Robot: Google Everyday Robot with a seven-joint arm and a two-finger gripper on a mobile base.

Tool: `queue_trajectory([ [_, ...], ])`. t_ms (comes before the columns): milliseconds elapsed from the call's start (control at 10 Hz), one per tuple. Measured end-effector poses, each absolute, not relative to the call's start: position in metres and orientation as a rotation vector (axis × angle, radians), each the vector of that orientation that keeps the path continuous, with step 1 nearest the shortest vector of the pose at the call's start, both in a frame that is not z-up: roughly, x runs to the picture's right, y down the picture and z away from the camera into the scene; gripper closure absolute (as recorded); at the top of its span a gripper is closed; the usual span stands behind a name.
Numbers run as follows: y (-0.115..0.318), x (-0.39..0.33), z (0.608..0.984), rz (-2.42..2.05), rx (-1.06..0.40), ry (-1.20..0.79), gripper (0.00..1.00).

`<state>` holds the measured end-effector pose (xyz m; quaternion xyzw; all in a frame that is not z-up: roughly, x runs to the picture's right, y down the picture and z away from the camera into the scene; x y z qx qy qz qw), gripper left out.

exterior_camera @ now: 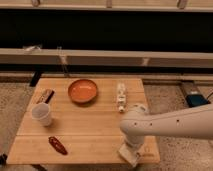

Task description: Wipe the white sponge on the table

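The wooden table [95, 125] fills the middle of the camera view. My white arm reaches in from the right and bends down to the table's front right corner. My gripper [131, 149] points straight down there and is shut on the white sponge [127, 155], a pale block pressed on the tabletop close to the front edge. The small dark logo mark [148, 154] lies just right of the sponge. The wrist hides most of the sponge's top.
An orange bowl [83, 91] sits at the back middle. A slim white bottle [121, 97] lies to its right, a white paper cup [42, 114] at the left, a dark snack bar [45, 96] behind it, and a red-brown packet [57, 145] at the front left. A bench and dark wall stand behind.
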<state>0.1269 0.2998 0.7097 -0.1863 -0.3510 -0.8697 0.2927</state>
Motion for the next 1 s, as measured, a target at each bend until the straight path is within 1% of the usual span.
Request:
queue_trajectory([
  [200, 0.287, 0.095, 0.718, -2.350, -0.471, -0.929, 1.00],
  [1000, 0.263, 0.038, 0.733, -2.493, -0.367, -0.905, 1.00],
])
